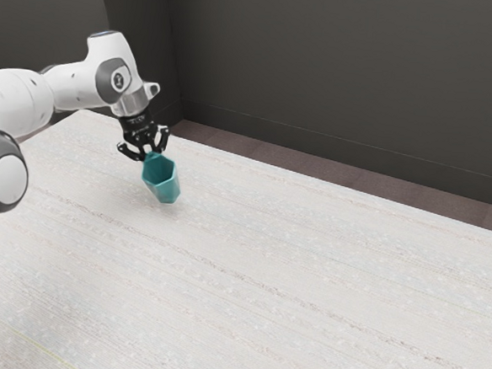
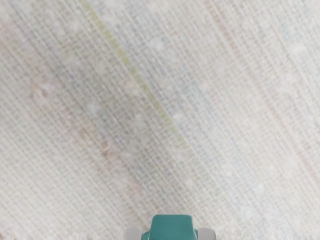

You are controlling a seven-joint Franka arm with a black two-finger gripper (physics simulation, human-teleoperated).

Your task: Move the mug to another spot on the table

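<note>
My pincer (image 1: pixel 149 154) is clamped on the rim of the teal mug (image 1: pixel 163 181). The mug hangs tilted beneath it, near the table's back edge at the exterior view's left. Whether its base touches the table (image 1: pixel 307 282) I cannot tell. I judge the mug stiff, smooth, light and breakable. Its walls are faceted, and held by one wall it may swing. The table is pale, matte and finely grained.

Bare simulated test room, pale woven-look table (image 1: pixel 307 282), dark grey walls (image 1: pixel 339 64), brown floor (image 1: pixel 357 171)

White arm (image 1: pixel 33 94), black gripper (image 1: pixel 147 147)
</note>
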